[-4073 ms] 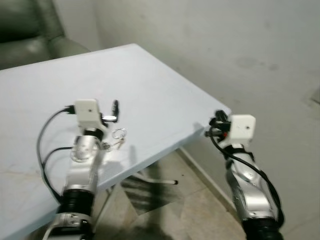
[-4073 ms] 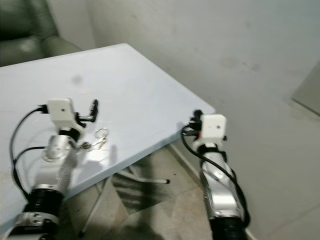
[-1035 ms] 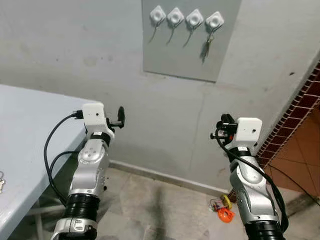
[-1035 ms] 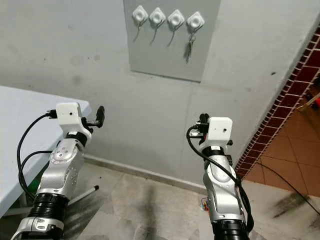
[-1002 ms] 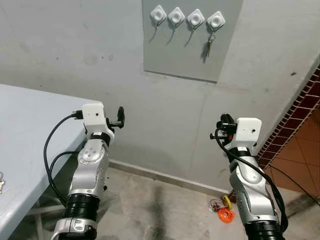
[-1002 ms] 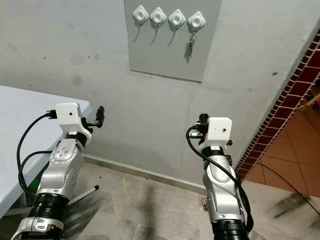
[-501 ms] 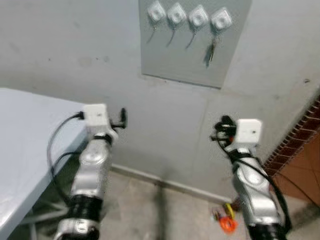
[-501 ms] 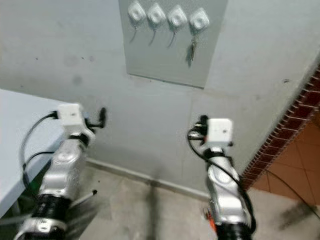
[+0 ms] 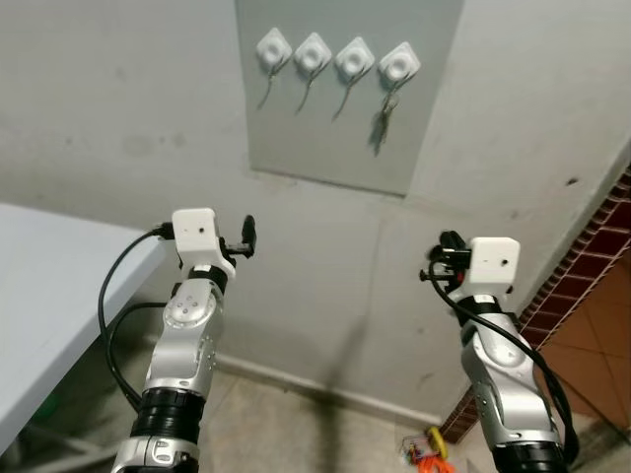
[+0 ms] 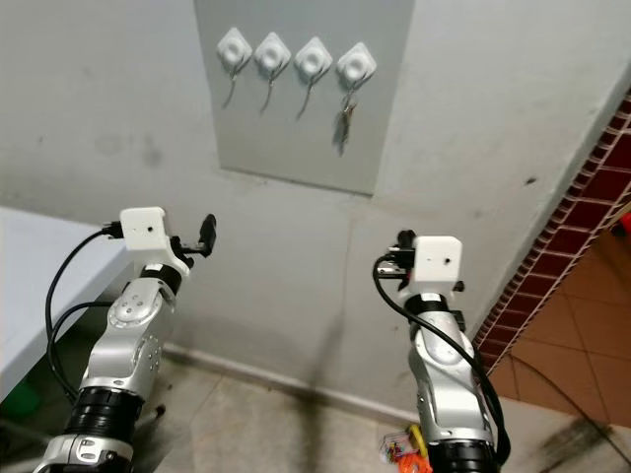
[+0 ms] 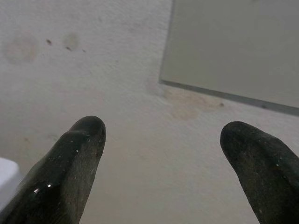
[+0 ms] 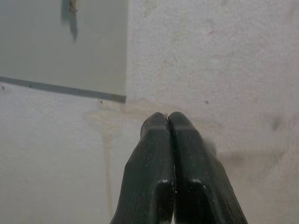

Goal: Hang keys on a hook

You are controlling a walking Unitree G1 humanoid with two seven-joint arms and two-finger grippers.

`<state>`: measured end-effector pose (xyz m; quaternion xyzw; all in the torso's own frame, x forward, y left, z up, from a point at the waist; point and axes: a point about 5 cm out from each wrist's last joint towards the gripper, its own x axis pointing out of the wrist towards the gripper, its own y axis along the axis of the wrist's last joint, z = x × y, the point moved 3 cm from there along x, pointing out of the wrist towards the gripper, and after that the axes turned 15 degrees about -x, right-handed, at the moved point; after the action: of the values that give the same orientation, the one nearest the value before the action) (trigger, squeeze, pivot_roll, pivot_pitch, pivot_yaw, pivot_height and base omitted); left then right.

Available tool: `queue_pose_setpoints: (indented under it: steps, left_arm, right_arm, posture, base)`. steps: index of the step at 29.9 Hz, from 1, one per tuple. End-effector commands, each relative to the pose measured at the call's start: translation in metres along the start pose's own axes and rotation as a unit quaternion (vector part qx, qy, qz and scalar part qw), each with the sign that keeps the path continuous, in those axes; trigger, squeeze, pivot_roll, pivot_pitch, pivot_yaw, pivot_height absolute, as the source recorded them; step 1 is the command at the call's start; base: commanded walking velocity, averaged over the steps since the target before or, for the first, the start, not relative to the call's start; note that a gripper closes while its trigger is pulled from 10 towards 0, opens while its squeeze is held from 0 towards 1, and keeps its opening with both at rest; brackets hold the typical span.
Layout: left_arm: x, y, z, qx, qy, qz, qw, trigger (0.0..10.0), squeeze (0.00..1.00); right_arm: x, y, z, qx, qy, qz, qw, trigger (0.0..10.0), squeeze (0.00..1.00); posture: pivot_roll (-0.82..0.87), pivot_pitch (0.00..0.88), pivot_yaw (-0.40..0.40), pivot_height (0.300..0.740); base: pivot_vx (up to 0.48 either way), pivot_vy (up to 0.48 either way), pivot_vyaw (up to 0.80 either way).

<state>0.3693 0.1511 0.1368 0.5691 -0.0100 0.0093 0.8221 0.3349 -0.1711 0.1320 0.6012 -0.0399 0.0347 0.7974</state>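
Observation:
A grey panel (image 9: 335, 138) on the wall ahead carries a row of white hooks (image 9: 313, 51). A bunch of keys (image 9: 383, 118) hangs from the rightmost hook (image 9: 398, 63); the other hooks are bare. My left gripper (image 11: 163, 130) is held up below and left of the panel, open, with nothing between its fingers (image 11: 79, 149). My right gripper (image 12: 168, 119) is raised below the panel's right corner, its fingers pressed shut on nothing. The panel's lower edge (image 12: 60, 86) shows in both wrist views.
A pale blue table (image 9: 39, 296) stands at my left against the wall. A red brick wall (image 9: 601, 286) and tiled floor lie to the right. Small orange and yellow objects (image 9: 429, 451) lie on the floor by the wall's foot.
The whole picture has shifted: the camera has turned and drawn nearer the wall, so the hook panel now sits further left. Both arms have moved along with the camera.

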Motion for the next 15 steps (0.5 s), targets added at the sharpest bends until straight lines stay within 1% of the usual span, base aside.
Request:
queue_pose_setpoints:
  steps: [1,15]
  left_arm:
    - [-0.0002,0.0047,-0.0101,0.002,0.018,0.005,1.000,10.0,0.00]
    - [0.0002,0.0054,-0.0086,-0.007,0.019,0.003,1.000,10.0,0.00]
  right_arm:
    - [0.0032,0.0093,-0.0097,0.006,0.015,0.013,1.000,10.0,0.00]
    - [0.0018,0.0096,-0.0082,0.003,0.022,0.013,1.000,10.0,0.00]
  posture:
    - [-0.02,0.000,-0.021,0.732]
    - [-0.02,0.000,-0.026,0.732]
  base:
    - [0.000,0.000,0.00]
    - [0.000,0.000,0.00]
